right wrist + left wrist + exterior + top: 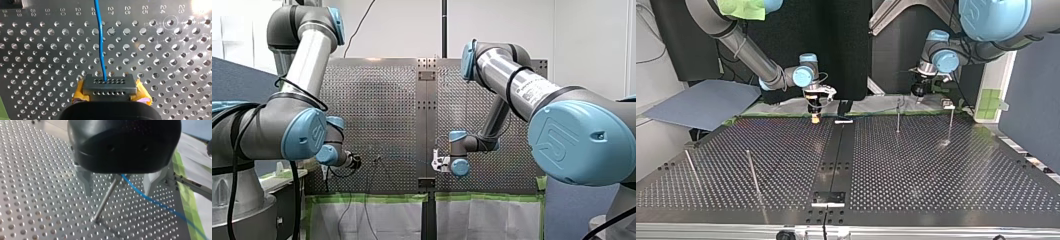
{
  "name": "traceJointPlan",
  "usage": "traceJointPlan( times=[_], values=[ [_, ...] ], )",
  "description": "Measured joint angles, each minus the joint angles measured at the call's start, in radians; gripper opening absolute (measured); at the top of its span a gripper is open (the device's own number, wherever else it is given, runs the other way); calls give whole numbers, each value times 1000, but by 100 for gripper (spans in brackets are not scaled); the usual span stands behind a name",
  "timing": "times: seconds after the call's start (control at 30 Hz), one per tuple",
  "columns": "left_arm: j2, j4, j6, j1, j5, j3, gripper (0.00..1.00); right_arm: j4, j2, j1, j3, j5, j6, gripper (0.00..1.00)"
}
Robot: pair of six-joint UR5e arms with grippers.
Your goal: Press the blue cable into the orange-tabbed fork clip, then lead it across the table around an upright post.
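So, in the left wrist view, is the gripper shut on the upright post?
No: my left gripper has its metal fingers apart, and the upright post stands in the gap between them, touching neither.

post upright on table between left gripper's fingers, cable just beside it. ahead of right gripper, cable runs along the table.
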Motion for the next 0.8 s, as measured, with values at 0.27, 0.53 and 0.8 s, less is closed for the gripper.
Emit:
traceJointPlan(
  times=[0.27,0.53,0.8],
  values=[
    [62,7,31,-17,-16,-62,100,1,1,0,0,0,0,0],
    [124,29,76,-45,-67,-124,100,0,3,0,0,0,0,0],
    [195,69,81,-76,-109,-197,100,0,4,0,0,-4,0,0]
  ],
)
